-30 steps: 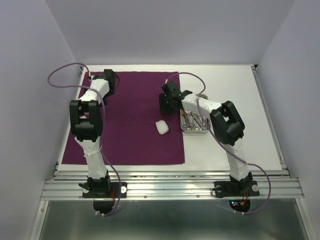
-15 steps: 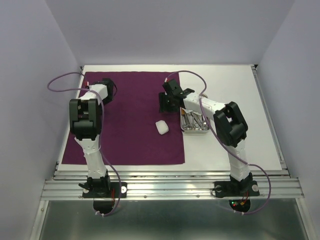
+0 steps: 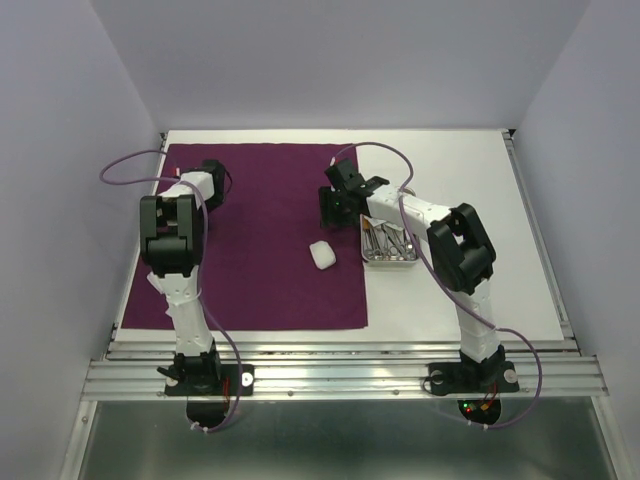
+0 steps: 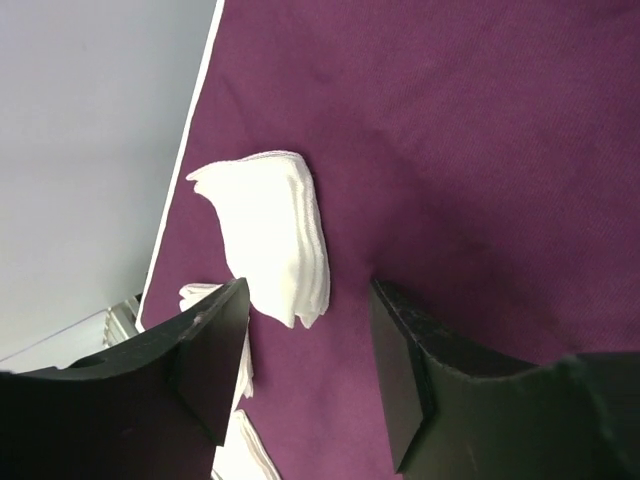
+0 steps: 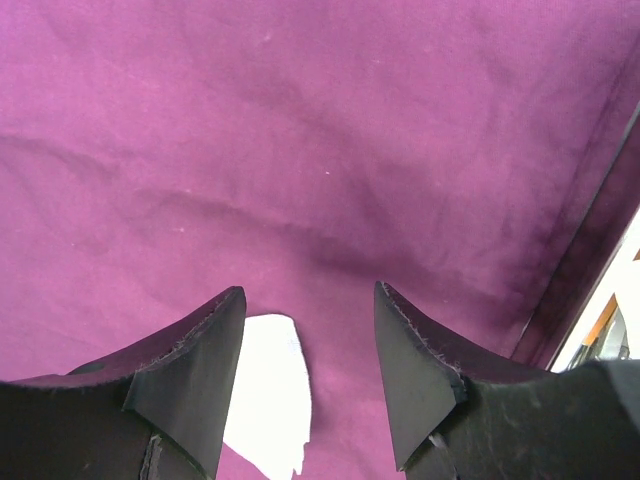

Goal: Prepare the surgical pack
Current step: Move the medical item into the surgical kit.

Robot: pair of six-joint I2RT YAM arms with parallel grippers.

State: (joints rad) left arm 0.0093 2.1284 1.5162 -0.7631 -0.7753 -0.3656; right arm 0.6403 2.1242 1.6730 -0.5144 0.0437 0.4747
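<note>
Well, your left claw (image 4: 308,292) gapes, gripping nothing, a gauze pad (image 4: 270,235) reaching between its tips; your right claw (image 5: 310,292) gapes over the purple drape (image 5: 300,130).

White-wrapped left arm (image 3: 183,305) and right arm (image 3: 472,312), chunky black joints, purple cables (image 3: 130,158) looping at ten o'clock, left gripper (image 4: 307,292) matte black, wedge-shaped.

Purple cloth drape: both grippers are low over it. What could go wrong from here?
1. The left gripper points, open, at a folded white gauze pad near the left edge of the large deep-purple cloth drape; closing there may pinch the cloth too and drag it.
2. The small shiny rectangular steel tray sits off the drape, right beside the right arm; a sweep of the open right gripper might knock it.
</note>
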